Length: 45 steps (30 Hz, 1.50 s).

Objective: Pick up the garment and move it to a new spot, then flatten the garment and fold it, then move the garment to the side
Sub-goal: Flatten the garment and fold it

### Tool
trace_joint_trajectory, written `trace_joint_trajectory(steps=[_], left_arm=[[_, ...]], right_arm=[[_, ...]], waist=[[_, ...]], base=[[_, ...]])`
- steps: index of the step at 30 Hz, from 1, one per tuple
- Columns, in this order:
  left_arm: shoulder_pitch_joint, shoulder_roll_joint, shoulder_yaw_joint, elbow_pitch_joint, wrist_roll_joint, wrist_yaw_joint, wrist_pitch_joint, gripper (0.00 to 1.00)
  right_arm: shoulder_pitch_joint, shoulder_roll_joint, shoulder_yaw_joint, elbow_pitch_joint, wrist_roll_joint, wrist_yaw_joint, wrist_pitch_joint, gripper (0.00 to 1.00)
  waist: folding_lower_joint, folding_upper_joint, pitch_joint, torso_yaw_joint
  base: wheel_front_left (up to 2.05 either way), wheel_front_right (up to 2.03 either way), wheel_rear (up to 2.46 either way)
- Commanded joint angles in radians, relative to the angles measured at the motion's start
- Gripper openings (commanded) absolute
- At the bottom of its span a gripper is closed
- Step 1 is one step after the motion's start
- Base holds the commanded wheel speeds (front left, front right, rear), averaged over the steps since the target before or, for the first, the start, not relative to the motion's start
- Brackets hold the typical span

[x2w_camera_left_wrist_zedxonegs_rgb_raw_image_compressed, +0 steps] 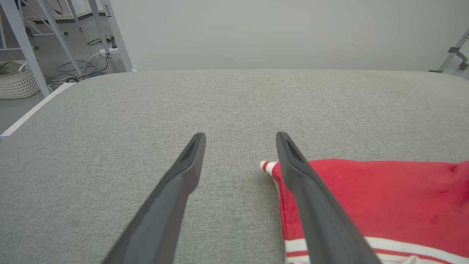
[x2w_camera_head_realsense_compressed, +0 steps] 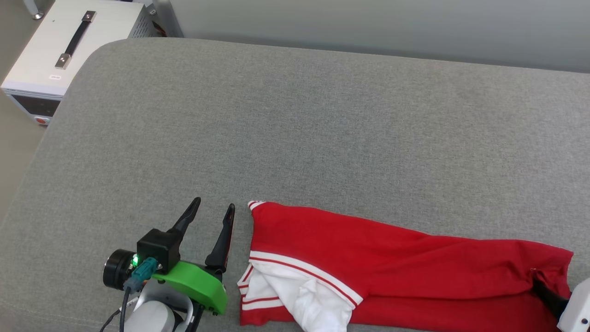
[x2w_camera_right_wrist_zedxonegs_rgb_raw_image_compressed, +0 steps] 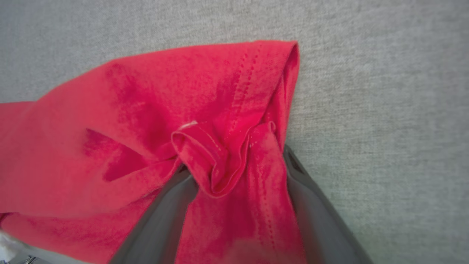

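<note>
The garment [x2w_camera_head_realsense_compressed: 392, 258] is a red jersey lying folded lengthwise near the front edge of a grey cushion [x2w_camera_head_realsense_compressed: 295, 129], with a white sleeve and red-white striped trim [x2w_camera_head_realsense_compressed: 299, 269] at its left end. My left gripper [x2w_camera_head_realsense_compressed: 214, 204] stands open just left of that end with nothing between its fingers; in the left wrist view its right finger [x2w_camera_left_wrist_zedxonegs_rgb_raw_image_compressed: 311, 198] crosses over the garment's [x2w_camera_left_wrist_zedxonegs_rgb_raw_image_compressed: 384, 198] striped corner. At the garment's right end my right gripper [x2w_camera_head_realsense_compressed: 544, 286] has its jaws wide apart. In the right wrist view the right gripper [x2w_camera_right_wrist_zedxonegs_rgb_raw_image_compressed: 234, 161] straddles a bunched fold of the garment's [x2w_camera_right_wrist_zedxonegs_rgb_raw_image_compressed: 165, 102] red hem.
A white box [x2w_camera_head_realsense_compressed: 60, 41] with a black handle stands off the cushion's far left corner, over bare floor. A pale wall [x2w_camera_head_realsense_compressed: 368, 23] runs behind the cushion. Metal frame legs [x2w_camera_left_wrist_zedxonegs_rgb_raw_image_compressed: 110, 33], cables and a woven basket [x2w_camera_left_wrist_zedxonegs_rgb_raw_image_compressed: 16, 82] sit beyond the left edge.
</note>
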<state>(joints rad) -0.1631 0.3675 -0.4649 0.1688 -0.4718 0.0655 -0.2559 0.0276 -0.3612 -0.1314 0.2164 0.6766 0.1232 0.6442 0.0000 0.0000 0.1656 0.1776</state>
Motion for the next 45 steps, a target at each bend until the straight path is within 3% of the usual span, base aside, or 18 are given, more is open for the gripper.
trace_joint_trajectory(steps=[1,16,20,27,40,44,45], left_arm=[[0.017,-0.008,0.009,0.005,0.012,-0.008,-0.006,1.00],[0.034,-0.039,0.054,0.034,0.040,-0.048,-0.006,1.00],[0.039,-0.046,0.061,0.037,0.045,-0.054,-0.006,1.00],[0.061,-0.057,0.077,0.044,0.047,-0.064,-0.006,1.00],[0.131,-0.080,0.101,0.064,0.046,-0.085,-0.006,1.00],[0.142,-0.086,0.109,0.067,0.046,-0.090,-0.006,1.00],[0.151,-0.091,0.117,0.066,0.047,-0.094,-0.006,1.00]], right_arm=[[0.003,0.041,0.045,0.030,0.021,0.008,0.005,0.00],[-0.015,-0.055,0.003,0.090,0.004,0.008,-0.191,0.00],[-0.027,-0.102,-0.031,0.123,-0.045,0.008,-0.221,0.00],[-0.022,-0.123,-0.065,0.121,-0.072,0.008,-0.223,0.00],[0.128,-0.046,0.027,-0.166,-0.064,0.008,-0.140,0.00],[0.150,0.003,0.065,-0.263,-0.051,0.008,-0.084,0.00],[0.155,0.046,0.106,-0.320,-0.052,0.008,-0.047,0.00]], waist=[[0.0000,0.0000,-0.002,-0.002],[0.0000,0.0000,-0.041,-0.026],[0.0000,0.0000,-0.053,-0.030],[0.0000,0.0000,-0.094,-0.035],[0.0000,0.0000,-0.213,-0.034],[0.0000,0.0000,-0.232,-0.022],[0.0000,0.0000,-0.241,-0.010]], base=[[0.00,0.00,0.00],[0.00,0.00,0.00],[0.00,0.00,0.00],[0.00,0.00,0.00],[0.00,0.00,0.00],[0.00,0.00,0.00],[0.00,0.00,0.00]])
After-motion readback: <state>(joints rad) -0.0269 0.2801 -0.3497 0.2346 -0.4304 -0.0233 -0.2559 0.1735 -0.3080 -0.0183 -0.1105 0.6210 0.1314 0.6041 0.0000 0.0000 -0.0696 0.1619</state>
